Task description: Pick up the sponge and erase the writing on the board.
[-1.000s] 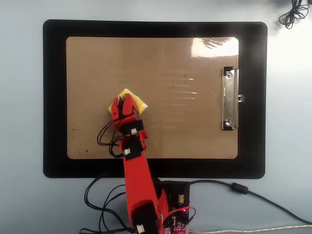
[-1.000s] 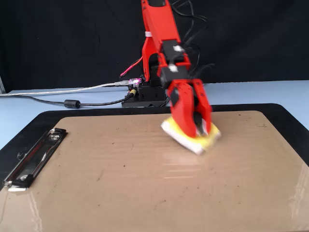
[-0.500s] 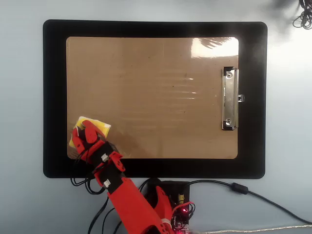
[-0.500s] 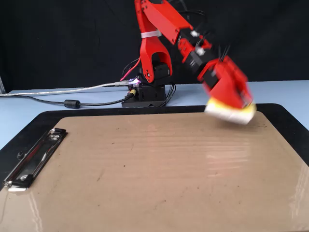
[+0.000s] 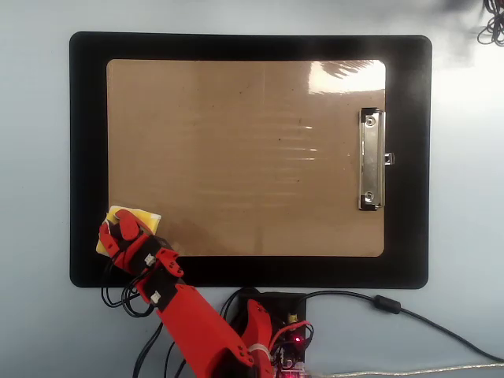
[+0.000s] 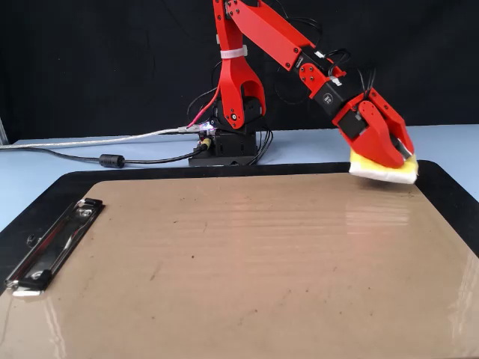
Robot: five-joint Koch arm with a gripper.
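The tan-brown board (image 5: 252, 157) lies on a black mat, its silver clip (image 5: 372, 159) at the right in the overhead view. No writing shows on it in either view. The yellow sponge (image 5: 143, 215) sits at the board's lower-left corner, half over the mat. My red gripper (image 5: 120, 230) is down on top of it, shut on its centre; the knob is hidden by the jaws. In the fixed view the sponge (image 6: 382, 172) is at the board's (image 6: 224, 262) far right corner under the gripper (image 6: 403, 155). I cannot tell whether it touches the board.
The black mat (image 5: 87, 157) frames the board on a pale blue table. The arm's base (image 5: 272, 323) stands at the mat's near edge in the overhead view, with cables (image 5: 409, 315) trailing right. The clip (image 6: 52, 243) is at the left in the fixed view.
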